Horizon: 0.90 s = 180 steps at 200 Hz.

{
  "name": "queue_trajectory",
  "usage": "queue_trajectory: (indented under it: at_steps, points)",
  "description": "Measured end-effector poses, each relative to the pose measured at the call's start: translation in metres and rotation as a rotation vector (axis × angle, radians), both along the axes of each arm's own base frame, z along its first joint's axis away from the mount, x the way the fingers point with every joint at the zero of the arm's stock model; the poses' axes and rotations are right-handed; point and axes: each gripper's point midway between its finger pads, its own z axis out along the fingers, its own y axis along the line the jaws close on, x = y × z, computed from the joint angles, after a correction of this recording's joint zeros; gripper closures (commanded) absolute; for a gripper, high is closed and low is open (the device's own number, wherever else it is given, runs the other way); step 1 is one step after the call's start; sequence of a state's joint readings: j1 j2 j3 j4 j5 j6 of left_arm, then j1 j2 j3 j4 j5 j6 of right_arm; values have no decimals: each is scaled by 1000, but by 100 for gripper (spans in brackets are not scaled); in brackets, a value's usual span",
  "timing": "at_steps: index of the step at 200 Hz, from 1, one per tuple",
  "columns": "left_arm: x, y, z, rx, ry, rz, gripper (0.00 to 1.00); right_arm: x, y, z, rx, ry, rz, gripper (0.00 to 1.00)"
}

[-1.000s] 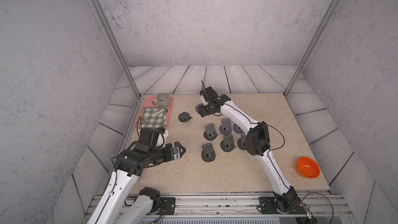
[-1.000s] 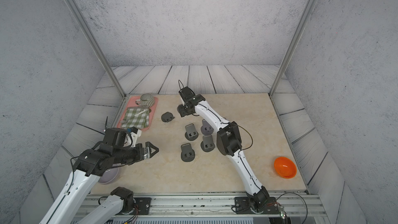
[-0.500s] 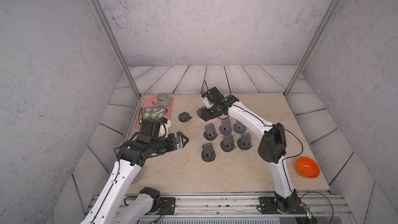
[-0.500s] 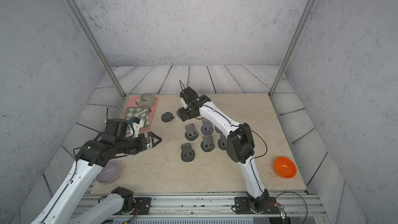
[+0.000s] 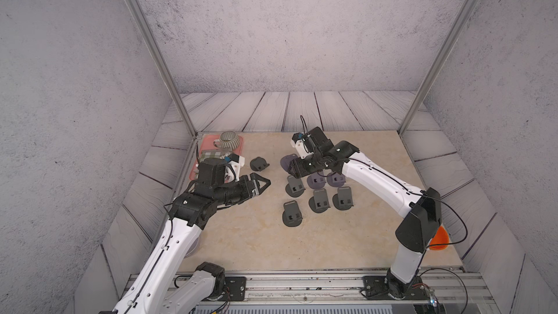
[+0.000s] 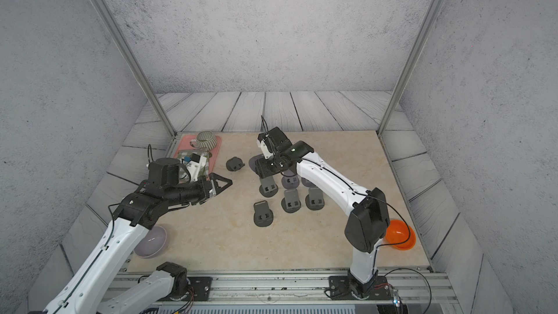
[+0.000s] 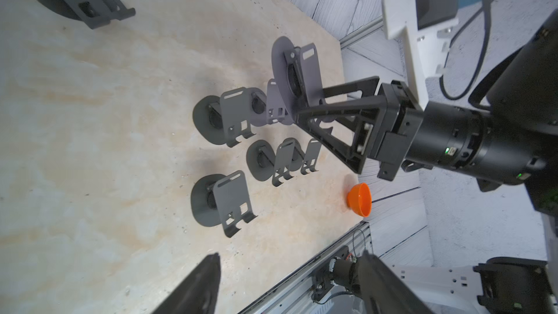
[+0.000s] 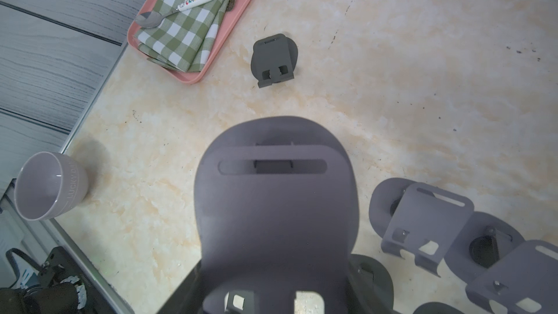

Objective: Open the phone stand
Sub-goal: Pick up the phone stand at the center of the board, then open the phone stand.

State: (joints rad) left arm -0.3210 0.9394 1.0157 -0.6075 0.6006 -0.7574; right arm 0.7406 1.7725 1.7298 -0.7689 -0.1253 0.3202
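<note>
My right gripper (image 5: 294,171) is shut on a purple-grey phone stand (image 5: 286,161) and holds it above the table at the back of the group. In the right wrist view the stand (image 8: 274,200) fills the middle, its slotted plate close over its round base, and hides the jaws. My left gripper (image 5: 265,183) hovers open with nothing between its fingers, left of the stands. A dark folded stand (image 5: 259,164) lies just beyond it. In the left wrist view the held stand (image 7: 297,70) shows side-on in the right gripper (image 7: 302,107).
Several opened stands (image 5: 317,200) sit in rows under and beside the right arm. A pink tray (image 8: 235,22) with a checked cloth, spoon and striped cup (image 5: 228,140) stands back left. A purple cup (image 6: 151,241) is front left, an orange bowl (image 6: 400,235) front right.
My left arm has reached forward and up toward the folded stand, and its jaws have narrowed somewhat. The right arm's elbow swung right while its gripper carried the stand up and across.
</note>
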Motion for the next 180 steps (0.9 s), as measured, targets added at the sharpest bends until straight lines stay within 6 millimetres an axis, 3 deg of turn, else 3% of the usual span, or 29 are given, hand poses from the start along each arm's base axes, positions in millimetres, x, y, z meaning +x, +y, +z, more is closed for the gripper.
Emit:
queue_trajectory:
  at_steps: [36,94,180]
  points:
    - [9,-9,0,-61,9,-12,37,-16,-7,14,33,-3,-9,47]
    - [24,-27,-1,-110,17,-44,29,-43,0,42,85,-25,21,47]
    - [45,-43,-15,-125,36,-57,31,-67,7,43,70,-8,60,47]
